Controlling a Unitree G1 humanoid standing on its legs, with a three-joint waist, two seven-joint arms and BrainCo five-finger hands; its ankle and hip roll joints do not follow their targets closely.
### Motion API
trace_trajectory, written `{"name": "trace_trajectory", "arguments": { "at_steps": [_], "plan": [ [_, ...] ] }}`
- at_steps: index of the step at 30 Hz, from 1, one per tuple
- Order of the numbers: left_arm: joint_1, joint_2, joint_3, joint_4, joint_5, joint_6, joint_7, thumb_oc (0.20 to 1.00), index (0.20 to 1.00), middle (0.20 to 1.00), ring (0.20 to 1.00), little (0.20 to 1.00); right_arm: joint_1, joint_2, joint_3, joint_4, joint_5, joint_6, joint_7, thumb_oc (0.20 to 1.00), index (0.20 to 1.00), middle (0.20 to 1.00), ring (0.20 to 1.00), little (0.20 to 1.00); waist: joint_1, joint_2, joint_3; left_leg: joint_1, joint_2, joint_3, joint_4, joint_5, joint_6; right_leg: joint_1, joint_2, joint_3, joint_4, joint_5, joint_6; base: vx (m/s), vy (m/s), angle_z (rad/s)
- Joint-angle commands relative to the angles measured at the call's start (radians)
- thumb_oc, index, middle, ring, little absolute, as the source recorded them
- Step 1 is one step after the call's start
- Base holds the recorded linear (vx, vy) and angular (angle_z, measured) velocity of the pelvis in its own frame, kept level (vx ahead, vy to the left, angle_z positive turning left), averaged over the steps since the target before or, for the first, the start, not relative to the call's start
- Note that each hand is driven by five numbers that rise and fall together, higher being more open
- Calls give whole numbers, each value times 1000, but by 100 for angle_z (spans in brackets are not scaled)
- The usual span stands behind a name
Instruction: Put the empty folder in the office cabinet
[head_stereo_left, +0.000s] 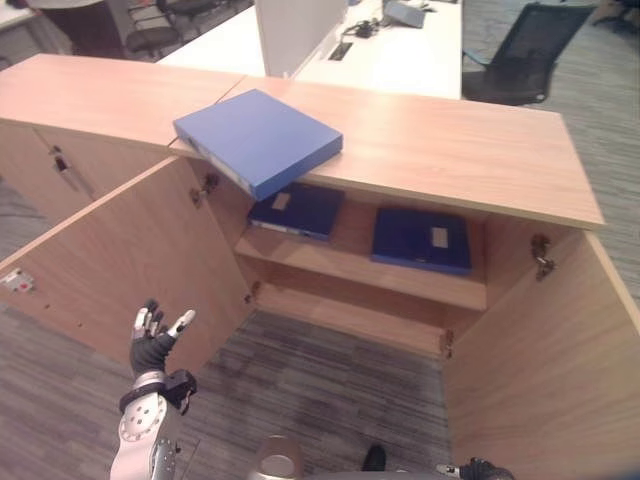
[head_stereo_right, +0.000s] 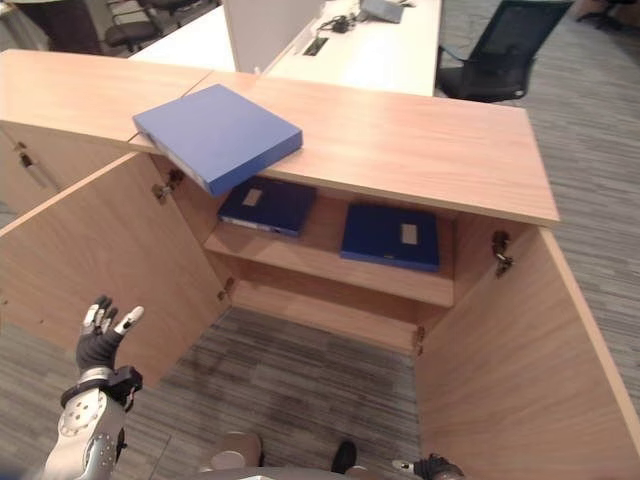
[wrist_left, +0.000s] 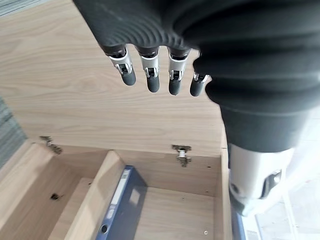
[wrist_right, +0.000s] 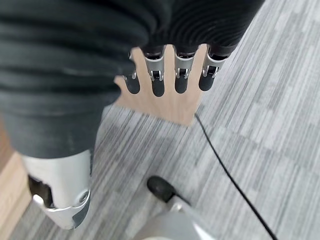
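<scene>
A blue folder (head_stereo_left: 258, 140) lies flat on top of the wooden office cabinet (head_stereo_left: 450, 150), one corner overhanging its front edge. Both cabinet doors stand wide open. Two more blue folders (head_stereo_left: 297, 210) (head_stereo_left: 422, 240) lie on the inner shelf, and one folder (wrist_left: 120, 200) stands out in the left wrist view. My left hand (head_stereo_left: 152, 345) is raised in front of the open left door (head_stereo_left: 120, 260), fingers (wrist_left: 150, 75) straight, holding nothing. My right hand (head_stereo_left: 480, 470) hangs low by the open right door (head_stereo_left: 550, 350), its fingers (wrist_right: 167, 75) straight and empty.
A lower shelf (head_stereo_left: 350, 315) sits under the one with the folders. White desks (head_stereo_left: 400, 50) and a black office chair (head_stereo_left: 520, 50) stand behind the cabinet. A neighbouring cabinet door with a handle (head_stereo_left: 60, 165) adjoins at the left. Grey carpet (head_stereo_left: 330, 390) lies between the doors.
</scene>
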Motion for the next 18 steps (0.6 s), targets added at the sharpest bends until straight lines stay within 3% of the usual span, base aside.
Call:
{"name": "trace_trajectory", "arguments": {
  "at_steps": [1, 2, 4, 5, 6, 7, 10, 15, 16, 18],
  "plan": [
    [-9, 21, 39, -157, 89, -86, 58, 1000, 1000, 1000, 1000, 1000, -7, -14, 15, 21, 9, -7, -9, 1000, 1000, 1000, 1000, 1000, 1, 24, -31, -32, 56, 8, -207, 170, -28, 105, -46, -30, 14, -107, 92, 123, 319, -30],
    [-43, 30, 31, -164, 107, -89, 73, 1000, 1000, 1000, 1000, 1000, 3, -21, 5, 17, 15, -7, -12, 1000, 1000, 1000, 1000, 1000, -9, 30, -32, -50, 60, 48, -228, 183, -32, 109, -60, -38, 11, -108, 100, 140, 360, -5],
    [-49, 32, 36, -172, 121, -94, 75, 1000, 1000, 1000, 1000, 1000, 19, -20, 1, 12, 13, -8, -9, 1000, 1000, 1000, 1000, 1000, -8, 35, -39, -44, 53, 51, -239, 168, -34, 112, -68, -29, 8, -105, 107, 177, 398, 40],
    [-68, 64, 40, -190, 199, -98, 91, 1000, 1000, 1000, 1000, 1000, 33, -15, -8, 4, 2, -2, -2, 1000, 1000, 1000, 1000, 1000, -22, 42, -72, -23, 3, 43, -239, 128, -35, 120, -133, -31, 4, -76, 142, 320, 731, -27],
    [-82, 89, 55, -189, 233, -92, 101, 1000, 1000, 1000, 1000, 1000, 42, 6, -11, -11, 3, -1, 11, 1000, 1000, 1000, 1000, 1000, -25, 30, -88, 1, -55, 76, -239, 94, -4, 115, -190, -8, -3, -37, 173, 323, 740, -66],
    [-81, 89, 56, -189, 234, -92, 101, 1000, 1000, 1000, 1000, 1000, 43, 7, -10, -12, 3, 0, 11, 1000, 1000, 1000, 1000, 1000, -21, 25, -88, 3, -59, 82, -239, 93, -1, 114, -195, -4, -4, -36, 176, 175, 440, -78],
    [-100, 123, 77, -223, 289, -70, 102, 1000, 1000, 1000, 1000, 1000, 50, 37, 0, -53, 3, -5, 37, 1000, 1000, 1000, 1000, 1000, -17, -6, -97, 47, -132, 147, -239, 39, 53, 89, -278, 19, -2, 26, 212, 129, 379, -54],
    [-92, 138, 84, -282, 371, -56, 86, 1000, 1000, 1000, 1000, 1000, 79, 66, 10, -90, -3, -12, 53, 1000, 1000, 1000, 1000, 1000, -16, -21, -92, 82, -186, 192, -239, -2, 91, 56, -334, -19, 25, 95, 226, 61, 286, -47],
    [-100, 156, 93, -314, 410, -59, 93, 1000, 1000, 1000, 1000, 1000, 89, 72, 16, -111, 2, -21, 63, 1000, 1000, 1000, 1000, 1000, -17, -25, -76, 112, -211, 213, -239, -25, 110, 34, -363, -72, 83, 141, 226, 44, 213, -61],
    [-106, 165, 96, -323, 428, -60, 101, 1000, 1000, 1000, 1000, 1000, 90, 73, 18, -119, 6, -24, 63, 1000, 1000, 1000, 1000, 1000, -18, -27, -67, 124, -220, 217, -239, -32, 118, 31, -370, -87, 113, 145, 222, 52, 184, -44]
  ]
}}
